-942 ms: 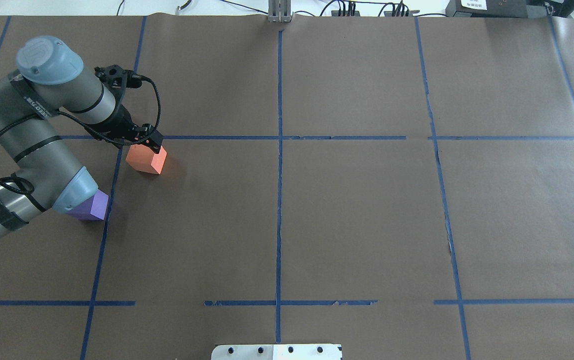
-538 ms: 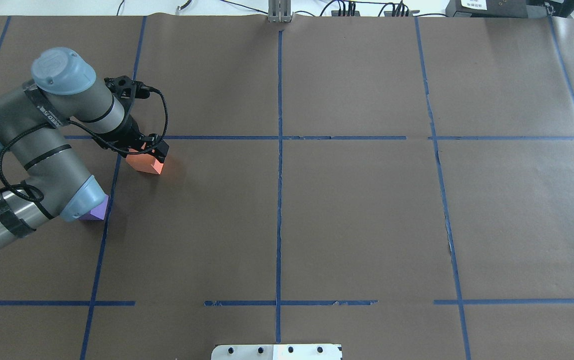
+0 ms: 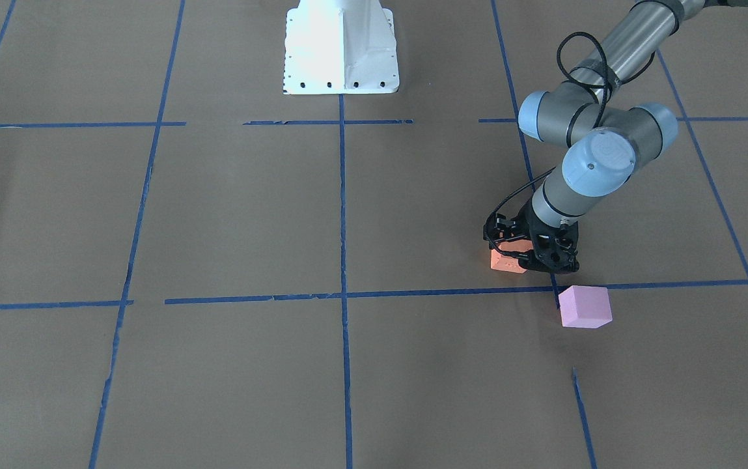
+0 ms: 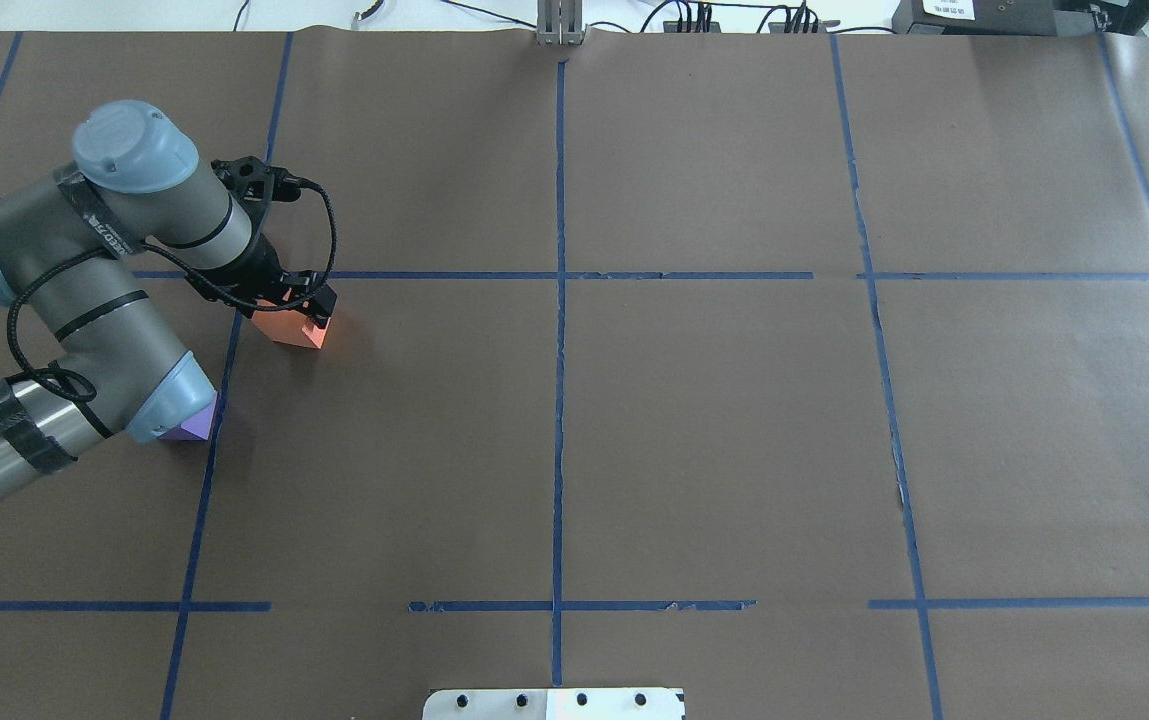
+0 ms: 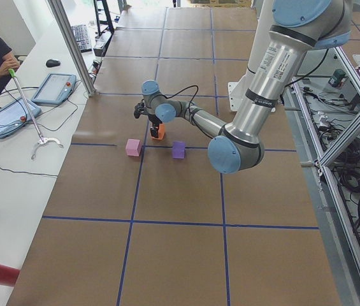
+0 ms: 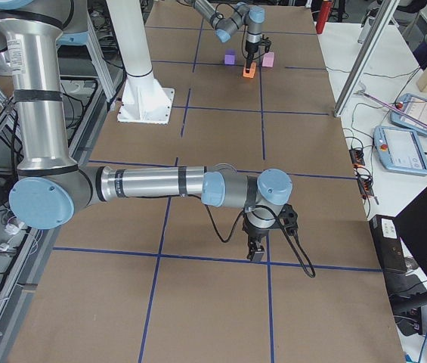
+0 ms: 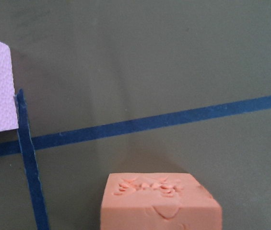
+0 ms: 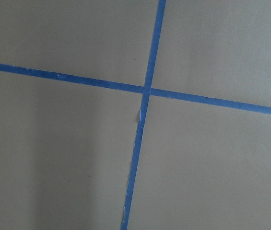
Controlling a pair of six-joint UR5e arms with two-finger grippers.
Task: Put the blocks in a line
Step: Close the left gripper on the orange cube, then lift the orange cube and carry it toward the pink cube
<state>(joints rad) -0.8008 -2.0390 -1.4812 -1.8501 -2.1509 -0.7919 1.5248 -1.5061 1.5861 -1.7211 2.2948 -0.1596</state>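
Observation:
My left gripper (image 4: 306,308) is just starting to close on the orange block (image 4: 286,330), which sits low at the table just below a blue tape line; both also show in the front view, the gripper (image 3: 532,258) and the block (image 3: 501,261). The left wrist view shows the orange block (image 7: 160,202) at the bottom middle. The pale pink block (image 3: 584,306) rests on the table just beyond the tape line, apart from the orange one. The violet block (image 4: 191,426) lies partly hidden under my left arm's elbow. My right gripper (image 6: 257,249) hangs over bare table; I cannot tell whether it is open.
Brown paper with a blue tape grid (image 4: 559,275) covers the table. The white robot base (image 3: 340,45) stands at the middle of the robot's edge. Cables and boxes (image 4: 994,15) line the far edge. The right wrist view shows only a tape crossing (image 8: 146,90).
My left arm has come down a little toward the orange block, which has stayed in place. Over the last half second it has hardly moved.

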